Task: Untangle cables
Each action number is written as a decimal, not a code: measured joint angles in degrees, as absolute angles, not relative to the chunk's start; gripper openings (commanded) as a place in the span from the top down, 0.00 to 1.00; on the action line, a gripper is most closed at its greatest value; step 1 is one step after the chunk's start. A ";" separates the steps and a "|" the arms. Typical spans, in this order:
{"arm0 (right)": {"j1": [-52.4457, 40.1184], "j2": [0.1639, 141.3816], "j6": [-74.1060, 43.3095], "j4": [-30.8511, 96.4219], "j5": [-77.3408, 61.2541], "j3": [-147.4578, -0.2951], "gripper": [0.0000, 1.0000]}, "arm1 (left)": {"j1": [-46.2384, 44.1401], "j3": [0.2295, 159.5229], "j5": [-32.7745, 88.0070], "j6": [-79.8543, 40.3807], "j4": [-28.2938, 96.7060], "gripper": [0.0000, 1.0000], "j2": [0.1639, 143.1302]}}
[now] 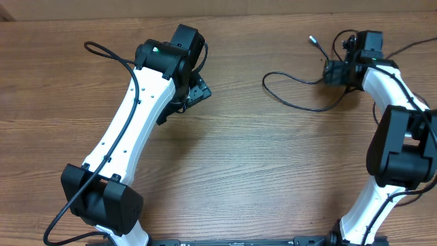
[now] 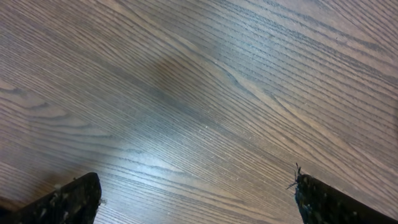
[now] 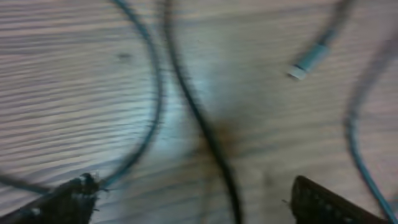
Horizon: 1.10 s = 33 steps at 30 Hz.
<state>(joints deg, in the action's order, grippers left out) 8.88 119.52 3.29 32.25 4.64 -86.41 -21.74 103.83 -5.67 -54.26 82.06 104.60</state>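
Wooden table (image 1: 259, 171) — thin black cables (image 3: 155, 93) loose beneath wide-spread right pincer (image 3: 193, 186).

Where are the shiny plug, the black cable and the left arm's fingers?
shiny plug (image 3: 306, 64): right wrist view, on its silvery tip.
black cable (image 3: 199, 121): right wrist view, on the middle of the dark strand.
left fingers (image 2: 62, 202): left wrist view, on the tip of the lower-left finger.

Wood-grain table (image 2: 205, 93), brown with a soft sheen; my fingertips (image 2: 68, 200) are rough, matt black; the cables (image 3: 199, 124) look matt black, one plug (image 3: 306, 64) silvery metal.
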 measured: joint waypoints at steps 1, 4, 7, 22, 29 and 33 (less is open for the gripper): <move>8.80 119.52 2.37 33.23 6.70 -86.48 0.00 | -21.74 103.83 -5.67 -54.24 82.06 0.00 104.60; 8.80 118.69 0.58 34.54 10.15 -86.48 0.00 | -21.74 103.83 -5.67 -54.24 82.06 0.00 104.60; 8.51 114.19 -0.51 34.72 10.55 -86.48 0.00 | -21.74 103.83 -5.67 -54.24 82.06 0.01 104.60; -6.50 70.65 -1.56 25.91 4.67 -90.43 0.00 | -21.74 103.83 -5.67 -54.24 82.04 0.00 104.60; -9.80 65.45 -1.72 26.09 2.37 -82.74 0.00 | -21.74 103.83 -5.67 -54.24 82.04 0.00 104.60; -9.78 57.43 -1.74 20.56 1.69 -73.76 0.00 | -21.74 103.83 -5.67 -54.26 82.04 0.01 104.60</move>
